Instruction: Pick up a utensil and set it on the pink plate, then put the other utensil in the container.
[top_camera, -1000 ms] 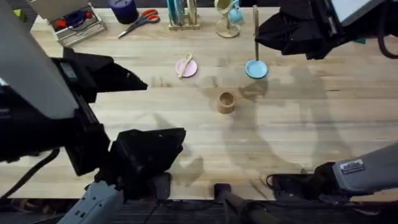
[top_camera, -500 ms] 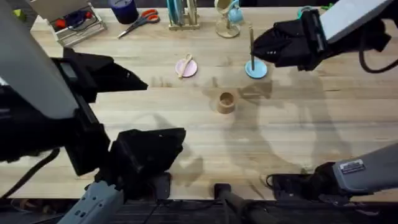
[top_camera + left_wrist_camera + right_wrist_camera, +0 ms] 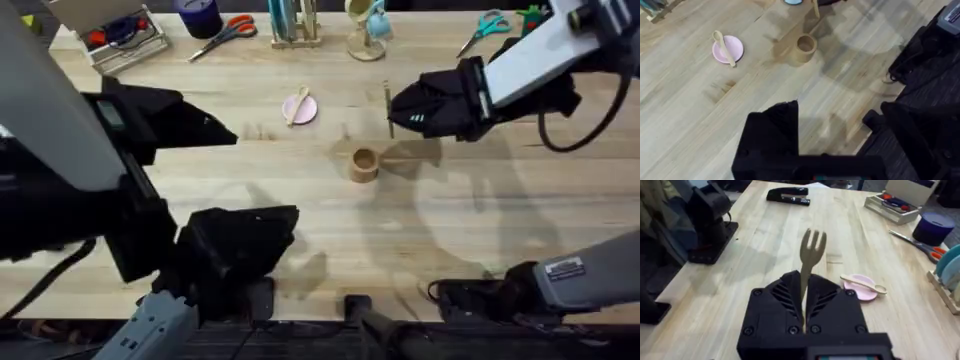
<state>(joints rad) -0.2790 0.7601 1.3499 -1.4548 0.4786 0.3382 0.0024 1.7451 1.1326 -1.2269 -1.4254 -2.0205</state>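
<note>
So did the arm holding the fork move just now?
Yes. The right gripper, shut on the wooden fork, has swung left and toward the near edge, away from the far edge's clutter and closer to the wooden cup, which stayed put.

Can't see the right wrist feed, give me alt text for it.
The right claw is shut on the wooden fork, held by its handle with the tines pointing away over the wooden table. Beyond it, the wooden spoon lies across the pink plate, with a black stapler farther off.
</note>
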